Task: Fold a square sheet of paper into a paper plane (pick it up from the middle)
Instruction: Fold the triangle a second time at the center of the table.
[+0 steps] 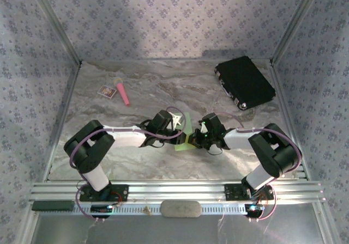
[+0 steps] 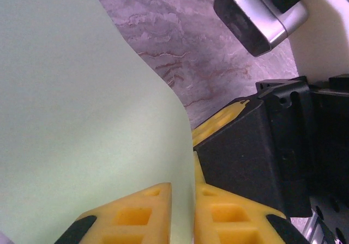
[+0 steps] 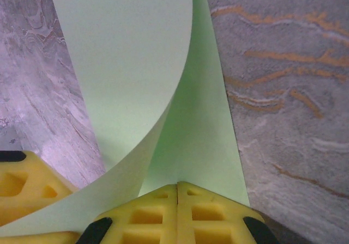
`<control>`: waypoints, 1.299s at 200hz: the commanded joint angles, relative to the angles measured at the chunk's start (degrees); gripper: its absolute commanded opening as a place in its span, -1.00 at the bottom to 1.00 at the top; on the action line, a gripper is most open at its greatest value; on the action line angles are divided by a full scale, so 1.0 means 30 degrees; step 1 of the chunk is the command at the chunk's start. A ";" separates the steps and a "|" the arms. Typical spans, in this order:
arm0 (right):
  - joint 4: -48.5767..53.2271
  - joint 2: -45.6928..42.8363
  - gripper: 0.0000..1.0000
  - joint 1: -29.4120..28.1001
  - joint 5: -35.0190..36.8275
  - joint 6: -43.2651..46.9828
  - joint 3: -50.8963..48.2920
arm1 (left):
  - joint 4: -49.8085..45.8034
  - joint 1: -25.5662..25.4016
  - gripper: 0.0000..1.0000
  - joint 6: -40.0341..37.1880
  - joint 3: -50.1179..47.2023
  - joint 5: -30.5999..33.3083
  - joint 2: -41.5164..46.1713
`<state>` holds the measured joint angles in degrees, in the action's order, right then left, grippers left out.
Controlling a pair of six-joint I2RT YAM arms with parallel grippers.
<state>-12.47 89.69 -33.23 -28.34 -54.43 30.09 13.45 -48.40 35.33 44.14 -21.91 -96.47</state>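
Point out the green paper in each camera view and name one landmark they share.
Top view: the green paper sits just below the middle of the picture.
Left wrist: the paper covers the left half, curving.
Right wrist: the paper is at top centre, narrowing to the bottom edge.
Shared landmark: the marbled table underneath.

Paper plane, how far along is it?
Early. Done: the paper is picked up and curled over itself. In hand: the right gripper pinches it shut; the left gripper has its jaws slightly apart around an edge. Remaining: no sharp crease or dart shape shows yet, so nearly all the folding.
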 commanded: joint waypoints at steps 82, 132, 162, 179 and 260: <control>0.0946 0.0130 -1.00 0.0135 0.0387 0.0113 -0.0181 | 0.0018 0.0445 -0.60 -0.0531 0.0812 -0.1005 -0.0071; 0.0934 0.0080 -1.00 0.0129 0.0404 0.0087 -0.0200 | -0.0110 0.0632 -0.63 -0.0688 0.0890 -0.1231 -0.0159; 0.0963 0.0078 -1.00 0.0122 0.0443 0.0069 -0.0199 | -0.0136 0.0694 -0.85 -0.0732 0.0872 -0.1397 -0.0222; 0.0989 0.0074 -1.00 0.0148 0.0448 0.0078 -0.0185 | -0.0123 0.0713 -0.94 -0.0776 0.0843 -0.1427 -0.0247; 0.1957 -0.0167 -1.00 0.0186 0.0790 0.0595 -0.0053 | -0.1306 0.1580 -1.00 -0.2057 0.1166 -0.1027 -0.0836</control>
<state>-11.81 89.54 -33.10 -28.27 -54.15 30.15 11.66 -44.80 32.10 45.41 -24.88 -97.84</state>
